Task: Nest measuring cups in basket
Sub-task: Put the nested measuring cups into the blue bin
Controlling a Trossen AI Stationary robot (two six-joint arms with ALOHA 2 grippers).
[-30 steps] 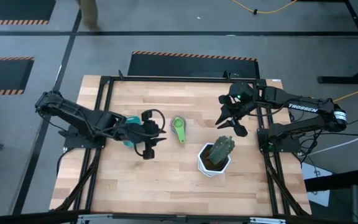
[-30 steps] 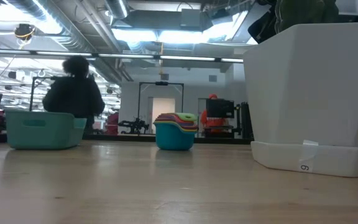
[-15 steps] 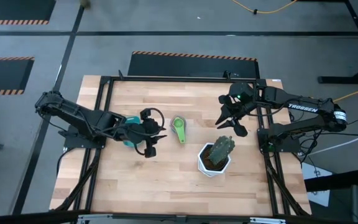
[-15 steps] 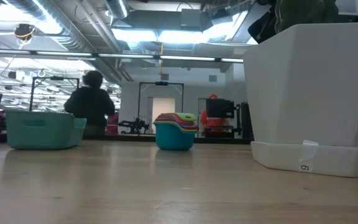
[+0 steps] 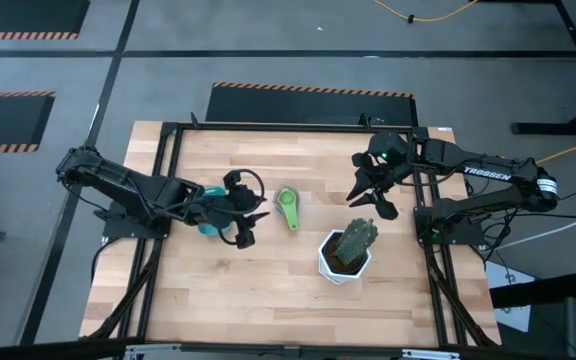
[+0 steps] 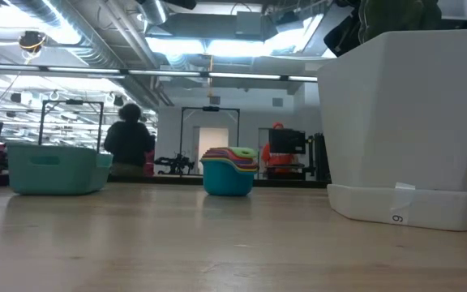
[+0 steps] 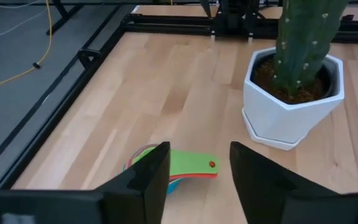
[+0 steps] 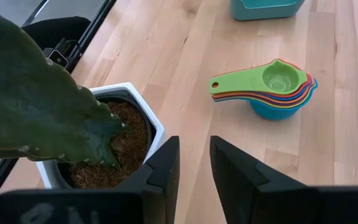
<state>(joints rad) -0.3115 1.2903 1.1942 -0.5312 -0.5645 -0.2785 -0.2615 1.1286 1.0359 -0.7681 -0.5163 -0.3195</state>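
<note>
The measuring cups (image 5: 288, 207) stand nested in one stack on the table's middle, the green one on top and the blue one's base on the wood (image 8: 272, 92) (image 6: 229, 172). The teal basket (image 5: 207, 223) stands left of them, mostly hidden under my left arm; it shows whole in the low view (image 6: 55, 169). My left gripper (image 5: 247, 226) hovers open between basket and cups, nothing between its fingers (image 7: 199, 180). My right gripper (image 5: 376, 203) hangs above the table's right part, open by a narrow gap, holding nothing (image 8: 194, 167).
A white hexagonal pot with a cactus (image 5: 346, 252) stands right of and nearer than the cups, below my right gripper (image 8: 104, 134). It fills the low view's right side (image 6: 408, 122). A person (image 6: 130, 146) moves in the room behind the table.
My left gripper has turned a little at the wrist, and its near finger has shifted toward the cups. The cups, the basket and my right arm have kept still. The person in the room behind has walked to the right.
</note>
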